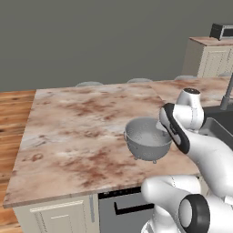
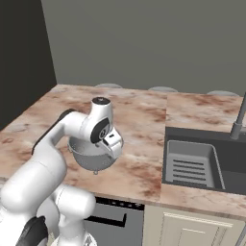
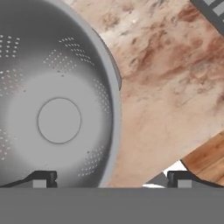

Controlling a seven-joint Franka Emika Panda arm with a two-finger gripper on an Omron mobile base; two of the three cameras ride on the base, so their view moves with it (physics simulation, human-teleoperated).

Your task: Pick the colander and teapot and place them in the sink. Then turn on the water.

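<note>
The colander [image 1: 144,140] [image 2: 88,156] [image 3: 59,105], a round perforated silver bowl, stands on the marble counter near its front edge. My gripper [image 1: 162,130] [image 2: 113,144] [image 3: 111,180] hangs open right over the colander's rim on the sink side. In the hand view the rim runs between the two fingertips [image 3: 41,179], one inside the bowl and one outside. Nothing is held. The dark sink [image 2: 234,154] [image 1: 220,116] lies to the right, with its tall tap [image 2: 239,121] [image 1: 226,94]. The teapot and the water are out of view.
A grey ribbed tray [image 2: 190,167] lies in the sink's left half. The marble counter [image 1: 77,132] [image 2: 144,120] stretches wide to the left and behind the colander. A far cabinet [image 1: 209,57] carries a small appliance [image 1: 222,31]. Wooden floor [image 3: 205,162] shows beyond the counter's edge.
</note>
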